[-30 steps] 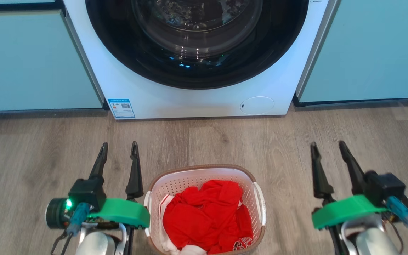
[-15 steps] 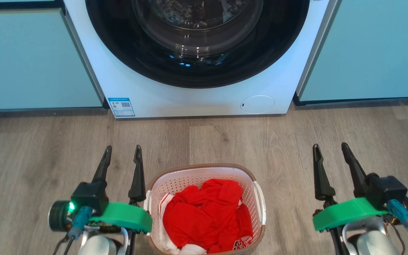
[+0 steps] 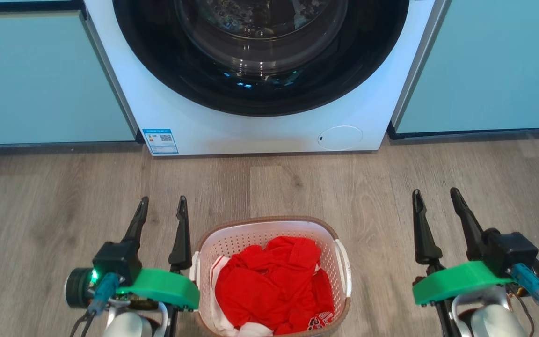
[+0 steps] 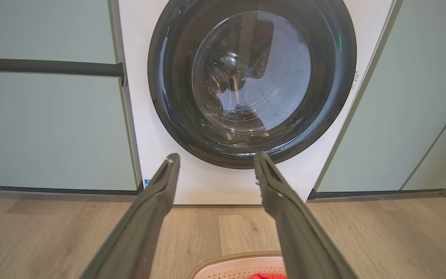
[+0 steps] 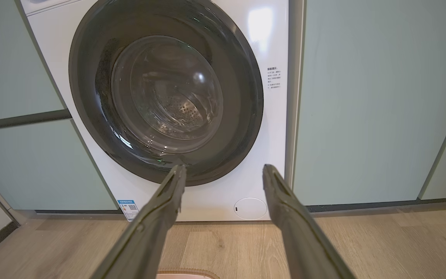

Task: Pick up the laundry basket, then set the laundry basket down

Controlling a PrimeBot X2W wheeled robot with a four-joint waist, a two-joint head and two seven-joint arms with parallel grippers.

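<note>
So, my left gripper (image 3: 163,201) and right gripper (image 3: 434,192) are both spread wide, empty. The laundry basket (image 3: 239,241) looks light but stiff; I'd grab its side handles (image 3: 345,267).

White washer (image 3: 260,126), teal cabinets (image 3: 40,79), wood floor (image 3: 297,182)

The wood-plank floor (image 3: 391,187) carries the laundry basket (image 3: 232,241), with the washer (image 3: 251,135) standing behind it.
</note>
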